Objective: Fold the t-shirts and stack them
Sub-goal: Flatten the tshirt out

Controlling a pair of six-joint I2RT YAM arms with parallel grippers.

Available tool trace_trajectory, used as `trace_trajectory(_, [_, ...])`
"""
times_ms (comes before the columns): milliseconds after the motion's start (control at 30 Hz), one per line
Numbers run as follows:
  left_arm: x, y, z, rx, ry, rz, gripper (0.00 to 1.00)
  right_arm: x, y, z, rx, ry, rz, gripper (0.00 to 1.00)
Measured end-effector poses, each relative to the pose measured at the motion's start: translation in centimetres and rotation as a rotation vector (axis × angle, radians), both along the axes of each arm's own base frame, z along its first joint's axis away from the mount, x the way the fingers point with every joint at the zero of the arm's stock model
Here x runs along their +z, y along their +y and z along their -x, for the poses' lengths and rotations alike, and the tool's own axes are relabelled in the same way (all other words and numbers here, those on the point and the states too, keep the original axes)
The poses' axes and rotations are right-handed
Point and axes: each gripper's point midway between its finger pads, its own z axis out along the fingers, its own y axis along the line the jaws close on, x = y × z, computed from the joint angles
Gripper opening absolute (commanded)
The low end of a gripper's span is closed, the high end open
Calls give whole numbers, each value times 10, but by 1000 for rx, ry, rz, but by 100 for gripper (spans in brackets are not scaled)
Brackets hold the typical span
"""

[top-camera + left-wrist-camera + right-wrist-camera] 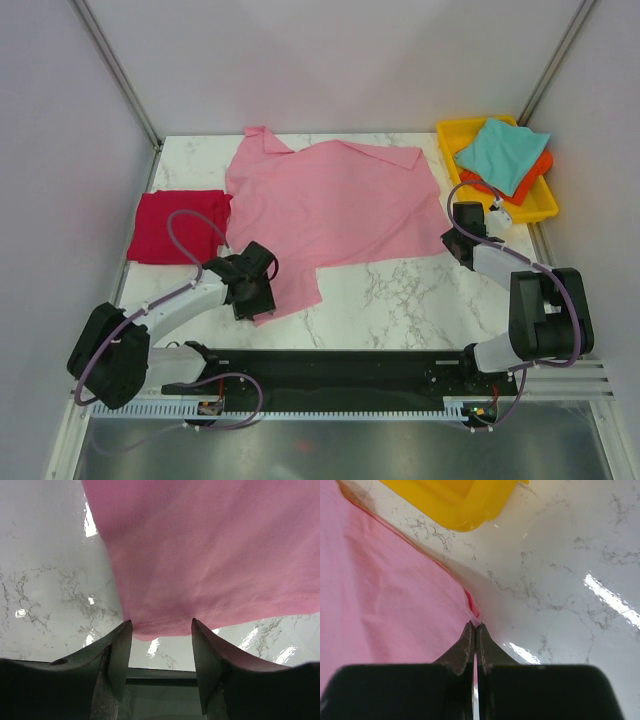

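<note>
Crimson t-shirt (178,227) lies folded at the desk's (400,290) left. Beside it, the left hand (161,628) is open, straddling the hem of the pink t-shirt (340,205) spread at centre. The right hand (474,626) pinches its right edge. Upper right, the teal t-shirt (500,152) tops the orange t-shirt (535,172) in a yellow tray (450,135).

Counter (400,300): white marble pattern, grey veins, glossy. Bright light reflections (610,597) lie right of the right gripper (474,626). Far ahead of that gripper, plain pale grey walls (340,60) meet at slanted metal corner posts (115,70). Lighting is even and diffuse.
</note>
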Motion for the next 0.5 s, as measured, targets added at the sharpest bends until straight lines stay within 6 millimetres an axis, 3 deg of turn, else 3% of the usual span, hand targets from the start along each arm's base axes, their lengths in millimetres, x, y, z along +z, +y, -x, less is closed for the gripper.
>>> trace_trajectory(167, [-4, 0, -2, 0, 15, -21, 41, 0, 1, 0, 3, 0, -3, 0])
trace_trajectory(300, [-5, -1, -1, -9, 16, -23, 39, 0, 2, 0, 8, 0, -9, 0])
trace_trajectory(367, [-8, -2, 0, -13, 28, -31, 47, 0, 2, 0, 9, 0, -10, 0])
trace_trajectory(433, [-11, -1, 2, -21, 43, -41, 70, 1, 3, 0, 12, -2, -13, 0])
trace_trajectory(500, [-11, -3, 0, -25, 45, -38, 72, 2, 4, -1, 14, -7, -15, 0])
